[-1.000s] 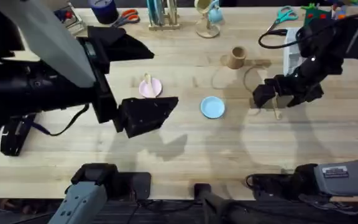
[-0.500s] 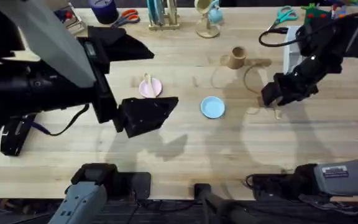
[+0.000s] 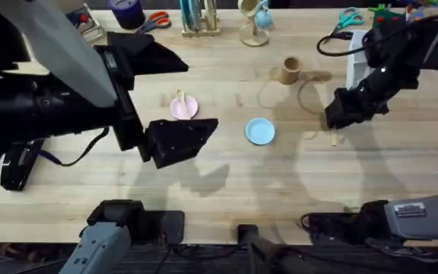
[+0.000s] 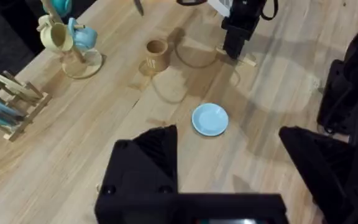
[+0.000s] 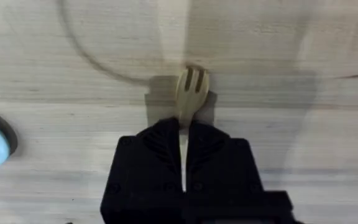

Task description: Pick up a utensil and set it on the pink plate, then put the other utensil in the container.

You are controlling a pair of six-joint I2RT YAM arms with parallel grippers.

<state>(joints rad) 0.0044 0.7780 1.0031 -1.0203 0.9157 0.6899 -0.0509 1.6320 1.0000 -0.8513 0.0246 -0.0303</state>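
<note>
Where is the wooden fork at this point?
The wooden fork lies on the table's right side, its handle clamped between the right gripper fingers, right of the light blue plate and short of the wooden cup.

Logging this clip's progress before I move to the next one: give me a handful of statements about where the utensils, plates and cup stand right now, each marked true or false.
1. The small pale wooden spoon lies on the round pale pink plate. True.
2. The right gripper has its jaws shut on the small pale wooden fork. True.
3. The fork already stands in the tan-brown cylindrical wooden cup. False: it is at the table by the right gripper, apart from the cup.
4. The round light blue plate holds a utensil. False: it is bare.
5. The left gripper grips the spoon. False: its jaws are open.
</note>
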